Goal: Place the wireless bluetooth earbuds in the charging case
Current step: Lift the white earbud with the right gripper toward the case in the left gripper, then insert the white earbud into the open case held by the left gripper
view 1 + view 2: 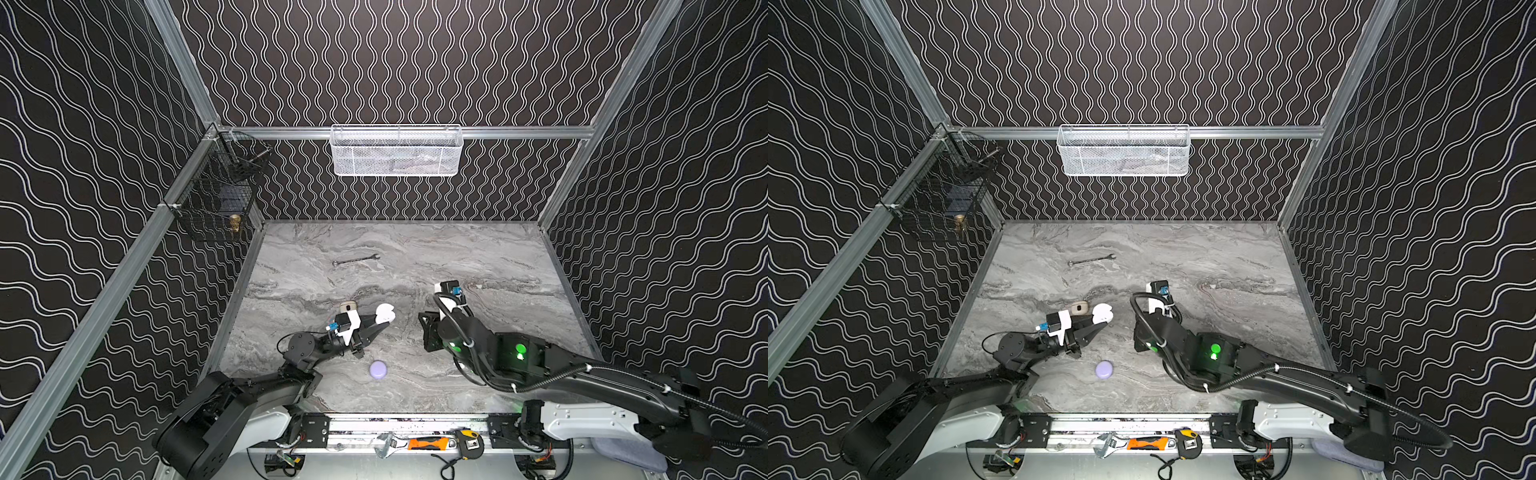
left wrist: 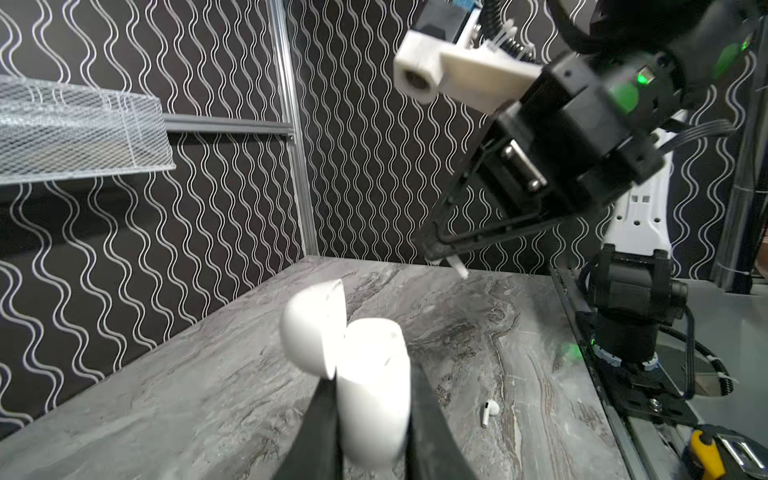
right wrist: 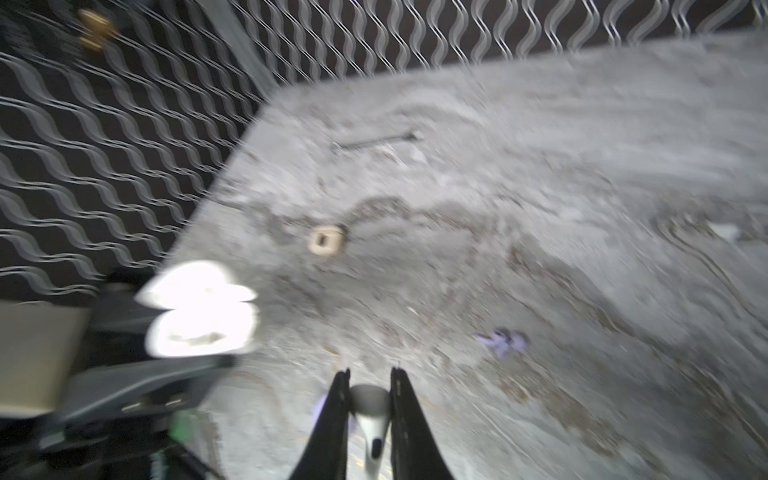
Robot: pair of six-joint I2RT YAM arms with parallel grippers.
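I have the left gripper [image 1: 381, 325] clamped on the white charging case [image 1: 385, 312], its lid hinged open, near the middle of the grey marble tabletop [image 1: 478, 249]. The right gripper [image 3: 370, 372] pinches a white earbud [image 3: 371, 409] between its fingers, at about 3 o'clock from the case and apart from it. A second earbud [image 2: 490, 411] lies loose on the marble; only my wrist views show it. A beige case [image 1: 348, 307] sits just beside the white one at 9 o'clock, a closed lavender case [image 1: 378, 369] at 6 o'clock, and a wrench [image 1: 355, 260] out toward 11 o'clock. Black walls [image 1: 415, 62] with white wavy lines close three sides. A white mesh basket [image 1: 395, 151] hangs on the far rail at 12 o'clock, a black wire basket [image 1: 216, 195] in the 10 o'clock corner.
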